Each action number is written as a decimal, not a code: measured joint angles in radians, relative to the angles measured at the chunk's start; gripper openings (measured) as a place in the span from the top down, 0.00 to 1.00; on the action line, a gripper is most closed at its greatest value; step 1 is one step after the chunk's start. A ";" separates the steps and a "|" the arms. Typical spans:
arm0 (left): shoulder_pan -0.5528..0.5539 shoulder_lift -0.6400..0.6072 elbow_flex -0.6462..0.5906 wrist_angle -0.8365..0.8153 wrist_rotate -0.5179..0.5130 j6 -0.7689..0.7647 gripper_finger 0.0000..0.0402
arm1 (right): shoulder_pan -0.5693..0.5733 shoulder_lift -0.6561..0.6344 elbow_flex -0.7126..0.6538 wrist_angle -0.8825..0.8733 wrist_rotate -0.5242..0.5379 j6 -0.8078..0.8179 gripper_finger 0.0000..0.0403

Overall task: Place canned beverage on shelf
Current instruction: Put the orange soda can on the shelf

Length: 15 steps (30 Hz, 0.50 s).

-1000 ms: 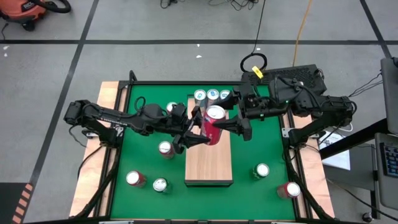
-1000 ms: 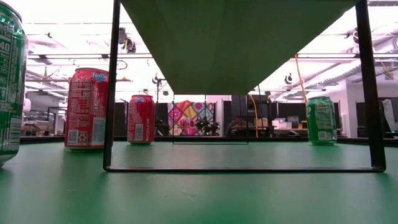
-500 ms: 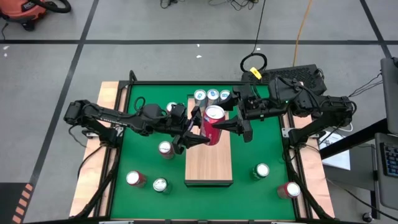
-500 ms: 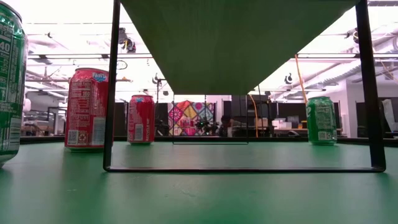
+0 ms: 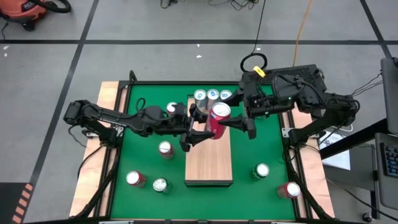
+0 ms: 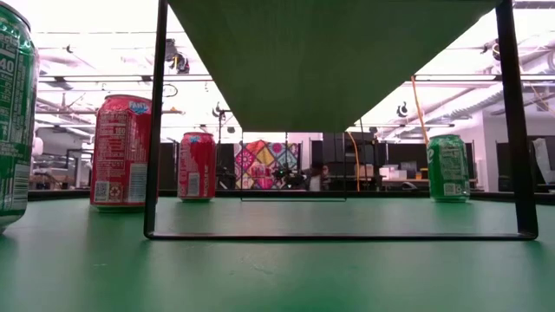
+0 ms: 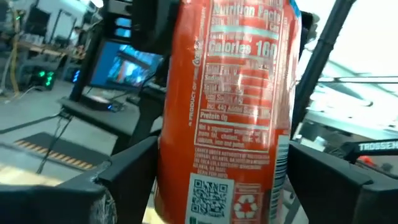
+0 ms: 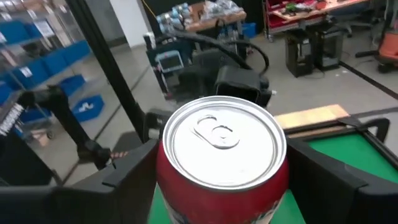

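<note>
- Red can (image 5: 217,118) hangs over your shelf (image 5: 208,163), right gripper (image 5: 235,122) clamped on it
- Left gripper (image 5: 194,127) fingers stand apart beside it

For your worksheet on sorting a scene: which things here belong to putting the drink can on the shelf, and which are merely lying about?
In the job:
- red can, between both grippers
- shelf
- left gripper
- right gripper

Lying about:
- three cans at the shelf's far end
- loose cans on the green table
</note>
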 joint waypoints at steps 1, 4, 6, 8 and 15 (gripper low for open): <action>0.000 -0.001 0.001 -0.014 -0.010 -0.003 0.17 | -0.001 -0.007 0.000 -0.019 0.004 0.000 0.27; 0.001 -0.016 0.001 -0.066 -0.038 -0.006 0.17 | 0.000 -0.033 -0.001 -0.068 0.030 -0.003 0.27; 0.001 -0.026 0.002 -0.095 -0.057 -0.007 0.17 | 0.000 -0.053 -0.001 -0.098 0.055 -0.012 0.27; 0.001 -0.044 0.002 -0.153 -0.082 -0.007 0.17 | 0.001 -0.071 -0.007 -0.144 0.077 -0.018 0.28; 0.000 -0.106 0.002 -0.285 -0.165 -0.007 0.17 | 0.001 -0.130 -0.120 -0.198 0.110 -0.013 0.28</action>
